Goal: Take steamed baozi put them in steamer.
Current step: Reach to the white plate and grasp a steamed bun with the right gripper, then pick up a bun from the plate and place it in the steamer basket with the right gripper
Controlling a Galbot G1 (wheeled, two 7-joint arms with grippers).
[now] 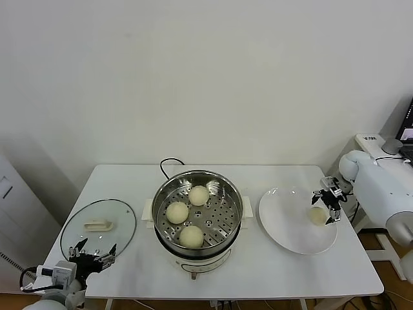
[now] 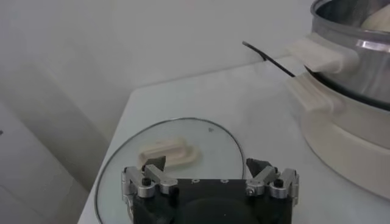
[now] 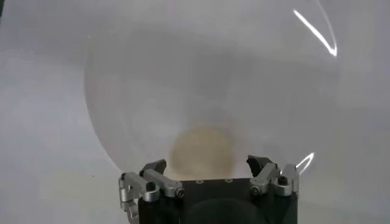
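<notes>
Your right gripper (image 1: 325, 208), jaws apart around the last baozi (image 1: 317, 216) on the plate (image 1: 284, 223) at the frame's right, should close gently, then lift clear before crossing to the steamer (image 1: 197, 210) at centre, where three buns sit.

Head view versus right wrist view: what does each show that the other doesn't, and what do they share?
Only the head view shows the steamer with three baozi inside, the glass lid lying flat on the table, and the left gripper parked open at the table's near left corner beside the lid.

Only the right wrist view looks between the right gripper's fingers, which flank the bun with a gap on each side.

Both show the white plate, the last baozi on it, and the right gripper lowered around that bun.
</notes>
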